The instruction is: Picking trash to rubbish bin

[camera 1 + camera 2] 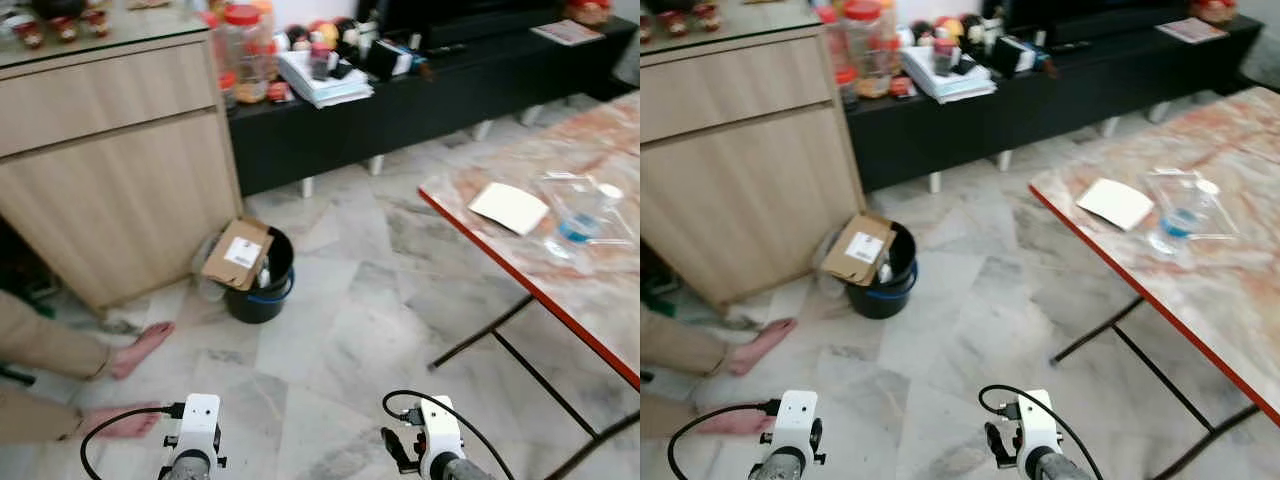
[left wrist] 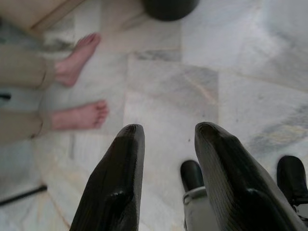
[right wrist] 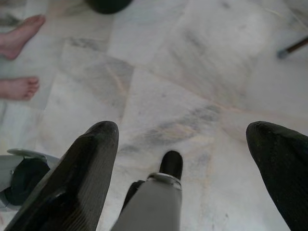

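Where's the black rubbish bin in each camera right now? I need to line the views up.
Left eye view: the black rubbish bin stands on the floor by the wooden cabinet, a cardboard box leaning in it.
Right eye view: same spot, left of centre.
Left wrist view: its dark base at the top edge.
Right wrist view: a dark sliver at the top edge.
Shared landmark: the person's bare feet beside it.

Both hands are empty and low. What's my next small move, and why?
Probably turn right toward the marble table and lift the right hand, which is open and empty. The plastic bottle and white paper lie there; the bin holds a box.
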Robot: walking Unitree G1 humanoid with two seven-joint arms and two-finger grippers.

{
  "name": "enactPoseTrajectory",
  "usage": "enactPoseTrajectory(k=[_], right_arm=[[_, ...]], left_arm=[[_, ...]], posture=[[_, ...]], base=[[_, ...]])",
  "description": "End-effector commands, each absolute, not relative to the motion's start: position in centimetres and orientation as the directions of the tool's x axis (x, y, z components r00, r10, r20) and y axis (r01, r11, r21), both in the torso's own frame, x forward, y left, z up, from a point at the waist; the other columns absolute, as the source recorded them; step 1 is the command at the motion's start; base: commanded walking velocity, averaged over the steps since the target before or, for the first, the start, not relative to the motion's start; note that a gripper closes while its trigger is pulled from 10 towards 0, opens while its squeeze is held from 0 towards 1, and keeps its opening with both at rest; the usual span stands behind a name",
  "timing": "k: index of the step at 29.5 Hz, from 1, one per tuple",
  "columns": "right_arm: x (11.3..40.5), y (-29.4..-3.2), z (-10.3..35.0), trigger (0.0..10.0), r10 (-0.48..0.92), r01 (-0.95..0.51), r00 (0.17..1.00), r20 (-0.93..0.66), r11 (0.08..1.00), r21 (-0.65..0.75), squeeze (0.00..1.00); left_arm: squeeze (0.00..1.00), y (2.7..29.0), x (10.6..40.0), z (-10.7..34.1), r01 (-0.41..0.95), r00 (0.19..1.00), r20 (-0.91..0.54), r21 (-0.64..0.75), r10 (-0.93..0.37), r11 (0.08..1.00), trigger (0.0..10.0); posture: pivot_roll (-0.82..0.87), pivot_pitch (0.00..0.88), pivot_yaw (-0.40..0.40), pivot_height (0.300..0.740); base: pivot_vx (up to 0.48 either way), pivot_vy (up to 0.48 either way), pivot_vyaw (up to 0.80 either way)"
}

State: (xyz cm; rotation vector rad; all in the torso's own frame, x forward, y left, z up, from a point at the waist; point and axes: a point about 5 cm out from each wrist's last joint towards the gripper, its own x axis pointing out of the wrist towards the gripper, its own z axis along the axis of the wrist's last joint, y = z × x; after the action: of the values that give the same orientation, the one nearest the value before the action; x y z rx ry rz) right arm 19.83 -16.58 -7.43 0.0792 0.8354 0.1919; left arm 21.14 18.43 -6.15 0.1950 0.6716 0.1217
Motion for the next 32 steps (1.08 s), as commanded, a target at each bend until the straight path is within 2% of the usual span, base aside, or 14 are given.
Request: enactPoseTrajectory(k=[1, 4, 32], right_arm=[[19.4, -16.8, -7.6, 10.0, 0.183, -0.109, 0.650, -0.738, 0.983, 0.148, 0.00], [19.4, -16.8, -7.7, 10.0, 0.182, -0.107, 0.650, -0.738, 0.983, 0.148, 0.00], [19.4, -16.5, -7.7, 10.0, 0.186, -0.102, 0.653, -0.734, 0.982, 0.158, 0.00]], left_arm=[[0.00, 18.5, 20.9, -6.3, -0.052, 0.767, -0.617, 0.211, 0.174, 0.976, 10.0], [0.00, 18.6, 20.9, -6.3, -0.050, 0.769, -0.615, 0.211, 0.172, 0.976, 10.0], [0.00, 18.0, 22.0, -5.7, 0.003, 0.798, -0.587, 0.230, 0.136, 0.973, 10.0]], posture=[[0.02, 0.112, -0.052, 0.740], [0.02, 0.111, -0.049, 0.740], [0.02, 0.113, -0.038, 0.740]], base=[[0.000, 0.379, -0.80], [0.000, 0.412, -0.80], [0.000, 0.000, -0.80]])
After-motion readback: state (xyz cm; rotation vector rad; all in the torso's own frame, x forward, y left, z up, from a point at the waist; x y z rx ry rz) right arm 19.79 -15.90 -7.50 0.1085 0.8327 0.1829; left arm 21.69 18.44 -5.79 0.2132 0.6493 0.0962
